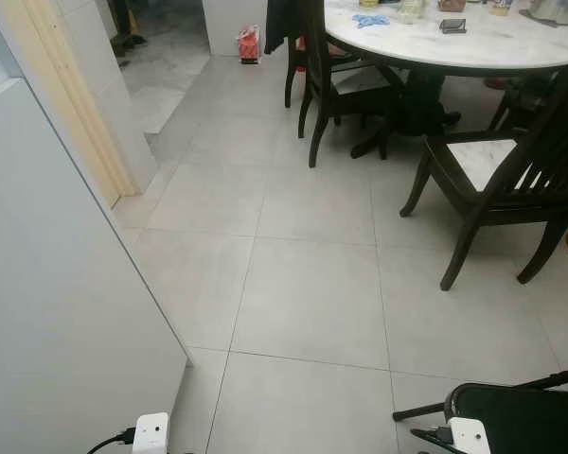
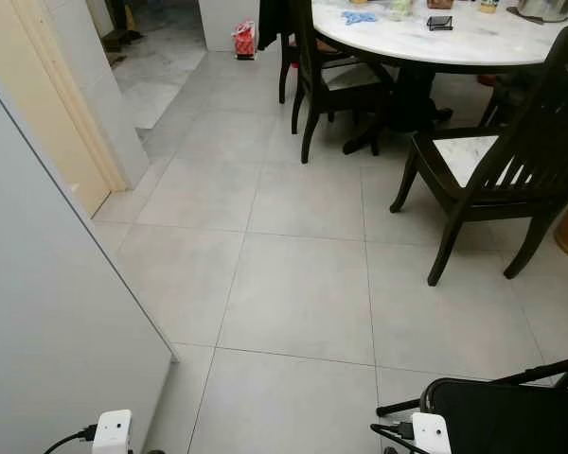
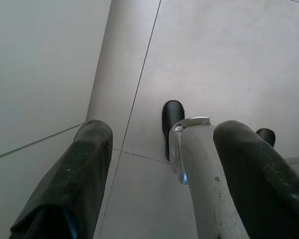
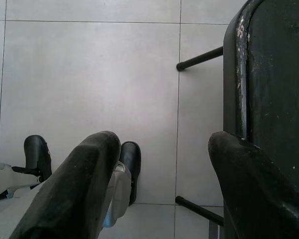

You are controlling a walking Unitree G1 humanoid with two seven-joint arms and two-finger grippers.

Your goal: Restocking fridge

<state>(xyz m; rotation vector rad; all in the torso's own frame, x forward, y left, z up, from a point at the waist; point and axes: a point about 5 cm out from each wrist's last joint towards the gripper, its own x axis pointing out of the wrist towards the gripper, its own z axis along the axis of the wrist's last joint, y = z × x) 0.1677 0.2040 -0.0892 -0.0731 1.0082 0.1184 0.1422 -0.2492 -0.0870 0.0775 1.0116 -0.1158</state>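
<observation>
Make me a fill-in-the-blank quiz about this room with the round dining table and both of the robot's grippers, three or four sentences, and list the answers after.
1. The white marble table has a top that is ______ in shape.
2. The dark wooden chair nearest the camera has a ______ seat.
3. The left gripper hangs over the tiled floor with its fingers ______.
4. The right gripper hangs beside a ______ folding chair.

Missing words: round; white; open; black
</observation>
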